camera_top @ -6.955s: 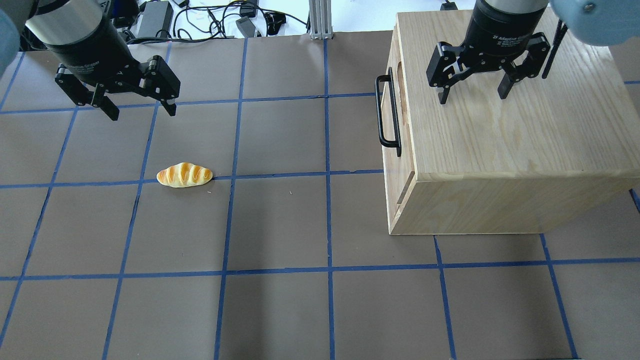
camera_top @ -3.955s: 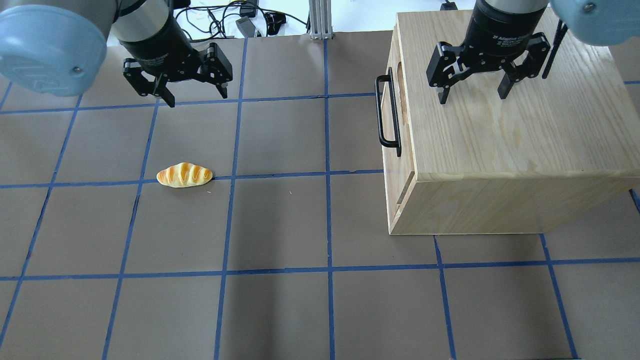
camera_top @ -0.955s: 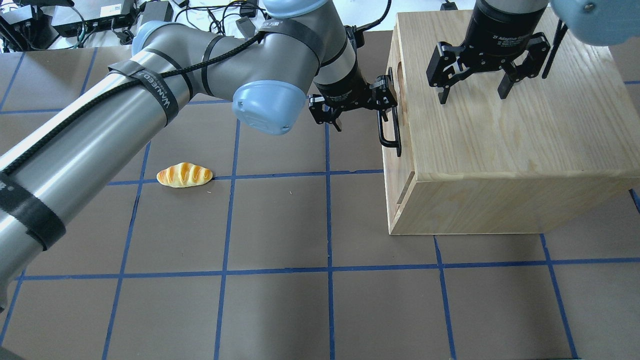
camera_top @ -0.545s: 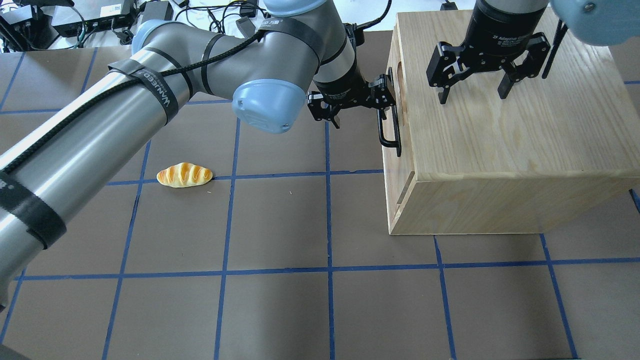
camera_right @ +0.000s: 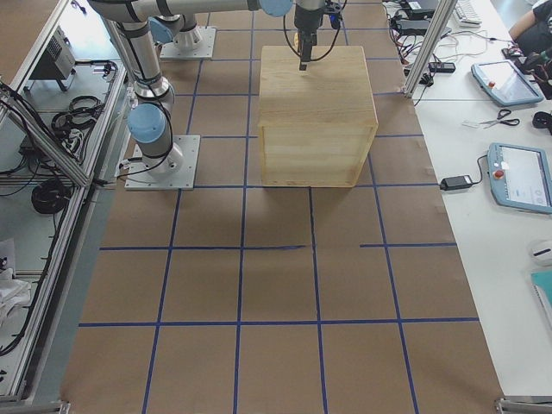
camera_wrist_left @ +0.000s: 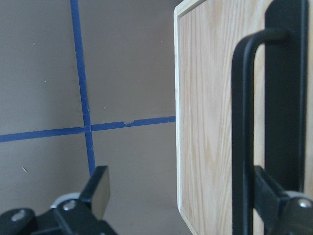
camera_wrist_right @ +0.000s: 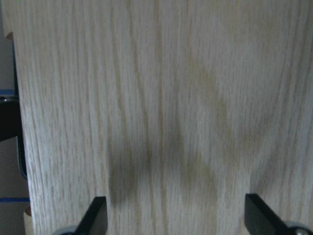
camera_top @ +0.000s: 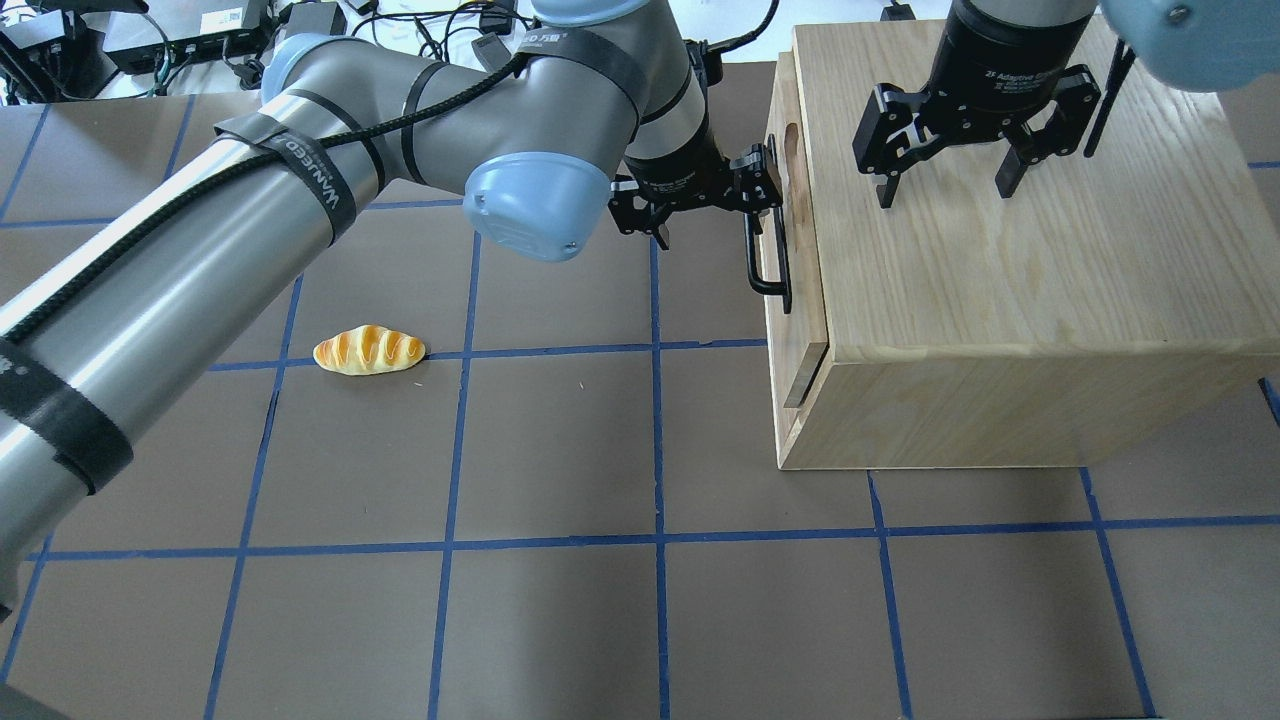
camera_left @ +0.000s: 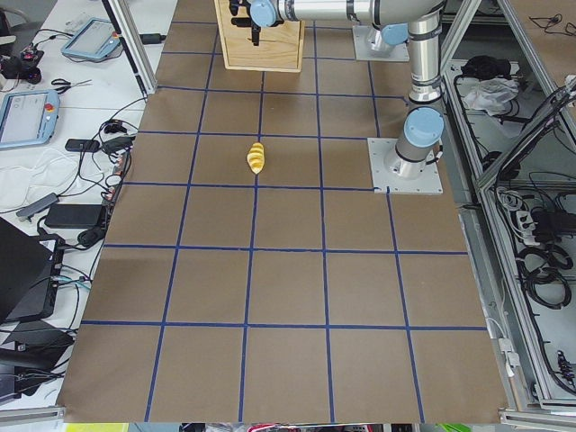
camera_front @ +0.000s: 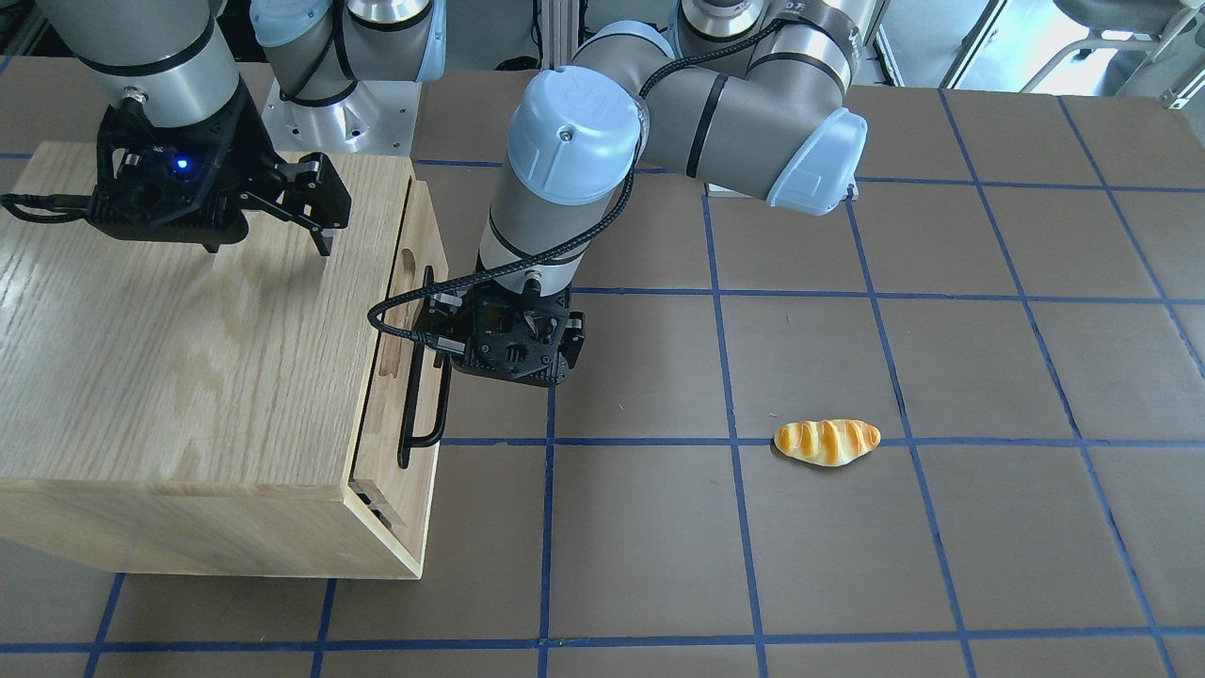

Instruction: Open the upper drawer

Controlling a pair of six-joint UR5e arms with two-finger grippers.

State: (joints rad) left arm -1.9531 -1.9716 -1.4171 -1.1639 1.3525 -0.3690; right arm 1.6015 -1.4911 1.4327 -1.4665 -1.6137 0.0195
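The upper drawer (camera_top: 805,320) is a light-wood panel with an oblong notch on the cabinet's left face, and it stands slightly out of the cabinet. Its black bar handle (camera_top: 765,255) also shows in the front-facing view (camera_front: 443,405) and in the left wrist view (camera_wrist_left: 242,147). My left gripper (camera_top: 710,215) is open at the handle. One of its fingers (camera_wrist_left: 274,196) sits behind the bar, against the drawer front (camera_wrist_left: 210,122), and the other finger (camera_wrist_left: 95,191) is over the table. My right gripper (camera_top: 945,190) is open and empty above the cabinet top.
The big oak-grain cabinet (camera_top: 1000,280) fills the table's right side. A toy bread roll (camera_top: 369,350) lies on the brown mat to the left, apart from both arms. My left arm stretches across the left and middle of the table. Cables lie beyond the far edge.
My left arm swung from the back left over to the handle and hooked one finger behind it. In the last half second gripper and drawer front shifted slightly left, out of the cabinet. Right arm still.
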